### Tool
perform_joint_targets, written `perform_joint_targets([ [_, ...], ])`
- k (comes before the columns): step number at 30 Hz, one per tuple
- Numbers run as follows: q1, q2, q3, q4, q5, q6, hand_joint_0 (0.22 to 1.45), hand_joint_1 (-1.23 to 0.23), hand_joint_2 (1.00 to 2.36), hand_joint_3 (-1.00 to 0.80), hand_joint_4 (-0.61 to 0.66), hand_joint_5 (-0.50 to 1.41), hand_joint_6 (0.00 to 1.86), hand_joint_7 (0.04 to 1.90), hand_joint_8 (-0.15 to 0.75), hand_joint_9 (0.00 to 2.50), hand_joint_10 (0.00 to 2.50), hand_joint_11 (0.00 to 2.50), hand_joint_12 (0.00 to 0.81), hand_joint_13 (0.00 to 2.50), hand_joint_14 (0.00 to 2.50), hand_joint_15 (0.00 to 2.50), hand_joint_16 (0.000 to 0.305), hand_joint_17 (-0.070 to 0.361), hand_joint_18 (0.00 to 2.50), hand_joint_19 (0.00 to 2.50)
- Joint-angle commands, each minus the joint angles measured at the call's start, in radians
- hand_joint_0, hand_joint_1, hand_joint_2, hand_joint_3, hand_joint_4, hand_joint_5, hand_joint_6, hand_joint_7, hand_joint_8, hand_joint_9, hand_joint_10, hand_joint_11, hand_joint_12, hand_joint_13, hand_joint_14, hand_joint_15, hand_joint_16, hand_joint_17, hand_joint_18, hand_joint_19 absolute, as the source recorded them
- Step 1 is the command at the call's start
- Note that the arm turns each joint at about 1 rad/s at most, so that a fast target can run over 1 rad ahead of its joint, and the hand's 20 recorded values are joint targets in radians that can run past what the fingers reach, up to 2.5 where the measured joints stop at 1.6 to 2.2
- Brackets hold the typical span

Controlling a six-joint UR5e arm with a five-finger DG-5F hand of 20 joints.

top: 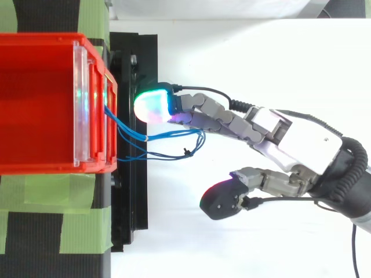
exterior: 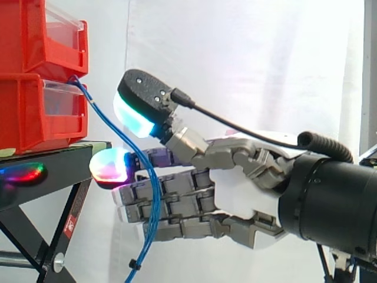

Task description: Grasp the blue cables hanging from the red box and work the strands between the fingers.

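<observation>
side view: hand (exterior: pixel 241 194) spread wide, fingers (exterior: pixel 177 203) straight, thumb (exterior: pixel 141 94) apart; blue cables (exterior: pixel 154 197) cross fingers below red box (exterior: pixel 35 112).

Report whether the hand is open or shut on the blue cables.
Open. The hand holds its fingers out straight and its thumb well apart; the blue cables hang across the fingers, with none curled round them.

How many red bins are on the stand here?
2. The upper bin sits stacked on the lower bin, which rests on the black stand. Others could be hidden past the side view's left edge.
</observation>
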Motion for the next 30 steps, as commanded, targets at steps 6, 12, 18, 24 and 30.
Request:
perform_joint_targets([
  [6, -0.001, -0.022, 0.022, 0.002, 0.005, 0.018, 0.78, -0.51, 1.00, -1.00, 0.24, -0.22, 0.01, 0.69, 0.321, 0.30, 0.00, 0.16, 0.385, 0.28, 0.01, 0.23, 0.061, 0.138, 0.34, 0.24],
  [12, -0.001, -0.024, 0.031, 0.003, 0.005, -0.005, 0.78, -0.51, 1.00, -1.00, 0.24, -0.22, 0.01, 0.68, 0.320, 0.30, 0.00, 0.16, 0.386, 0.30, 0.01, 0.23, 0.061, 0.137, 0.35, 0.25],
  [18, 0.001, -0.024, 0.032, 0.016, 0.007, -0.025, 0.78, -0.51, 1.00, -1.00, 0.24, -0.22, 0.01, 0.69, 0.320, 0.30, 0.00, 0.16, 0.386, 0.31, 0.01, 0.25, 0.061, 0.137, 0.36, 0.27],
  [24, 0.001, -0.026, 0.032, 0.020, 0.020, -0.033, 0.78, -0.51, 1.00, -1.00, 0.24, -0.22, 0.01, 0.68, 0.320, 0.31, 0.00, 0.16, 0.387, 0.32, 0.01, 0.25, 0.061, 0.136, 0.37, 0.27],
  [30, 0.001, -0.024, 0.032, 0.020, 0.023, -0.039, 0.78, -0.51, 1.00, -1.00, 0.24, -0.22, 0.01, 0.68, 0.322, 0.31, 0.00, 0.16, 0.388, 0.33, 0.01, 0.26, 0.060, 0.136, 0.38, 0.28],
])
